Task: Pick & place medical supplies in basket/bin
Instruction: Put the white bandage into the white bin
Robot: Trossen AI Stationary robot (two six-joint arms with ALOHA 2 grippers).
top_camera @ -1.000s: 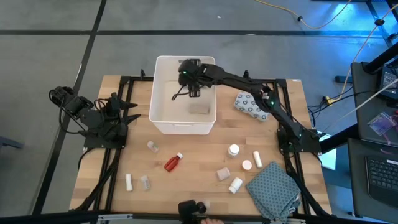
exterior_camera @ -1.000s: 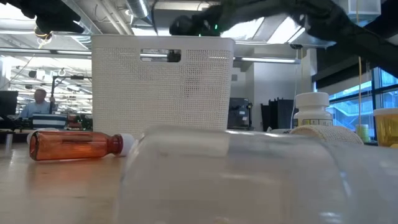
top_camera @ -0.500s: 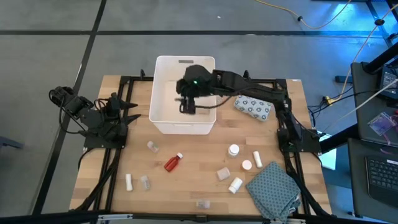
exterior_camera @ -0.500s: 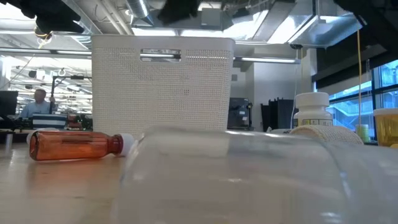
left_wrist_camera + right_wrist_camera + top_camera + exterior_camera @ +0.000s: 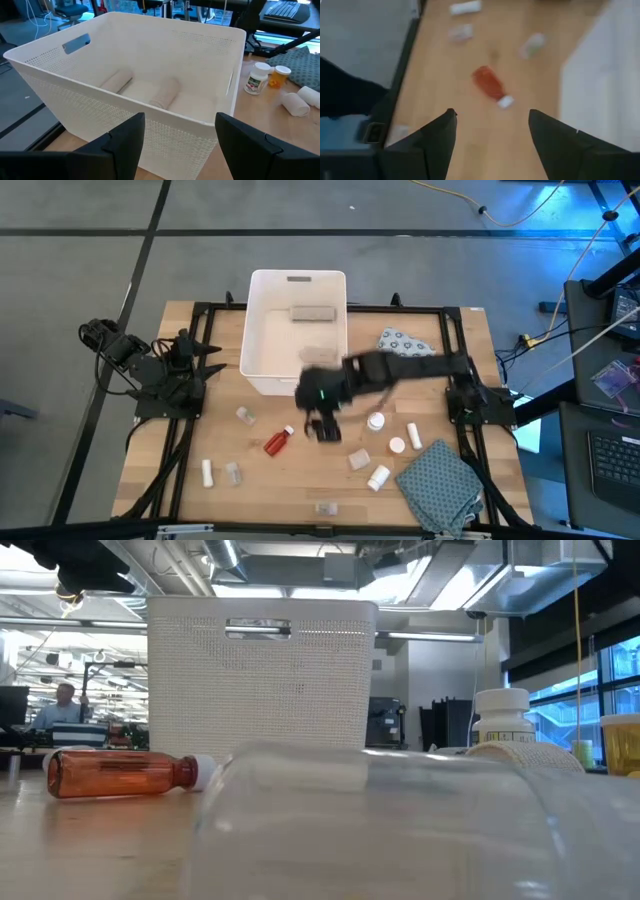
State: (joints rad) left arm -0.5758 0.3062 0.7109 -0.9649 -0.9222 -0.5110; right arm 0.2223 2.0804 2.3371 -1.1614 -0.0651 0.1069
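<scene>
Supplies: two rolled bandages are seen in the tub (image 5: pixel 262 370); about ten are left on the bench (image 5: pixel 300 470). The right hand (image 5: pixel 492 131) is spread, empty, above the red bottle (image 5: pixel 491 86).

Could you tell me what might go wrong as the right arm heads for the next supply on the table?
The right hand hangs open near the red bottle, which lies on its side and could roll away if nudged. The white basket stands close by, so a wide swing of the arm might knock its wall. The left hand waits open beside the basket.
</scene>
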